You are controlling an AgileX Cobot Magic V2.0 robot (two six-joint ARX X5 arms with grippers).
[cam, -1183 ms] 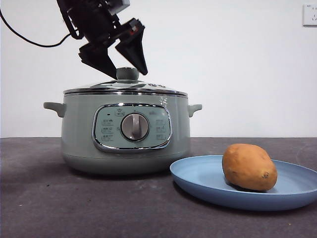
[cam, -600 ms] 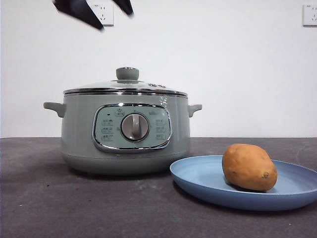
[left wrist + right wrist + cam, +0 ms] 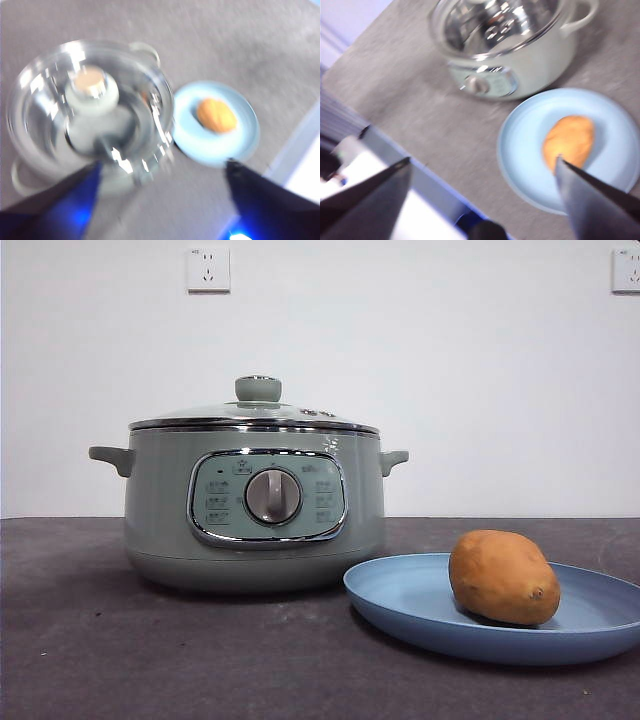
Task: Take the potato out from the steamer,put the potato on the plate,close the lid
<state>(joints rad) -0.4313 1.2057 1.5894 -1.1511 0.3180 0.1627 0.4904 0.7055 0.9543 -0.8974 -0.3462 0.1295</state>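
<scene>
Wrist views show left tool (image 3: 160,200) and right tool (image 3: 482,200) spread wide, holding nothing.

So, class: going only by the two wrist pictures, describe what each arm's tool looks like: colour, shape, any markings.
The left tool has two dark wedge-shaped jaws with a blue glow on them. The right tool has two dark grey, pointed, triangular jaws. Both pictures are blurred, and no markings or cables can be made out. The arms themselves are out of view.

This looks like a plain test room, not a home kitchen: a bare white wall (image 3: 420,390) with two sockets (image 3: 208,269) in the upper corners, and a dark grey surface (image 3: 150,660) carrying only a few cooking items.
</scene>
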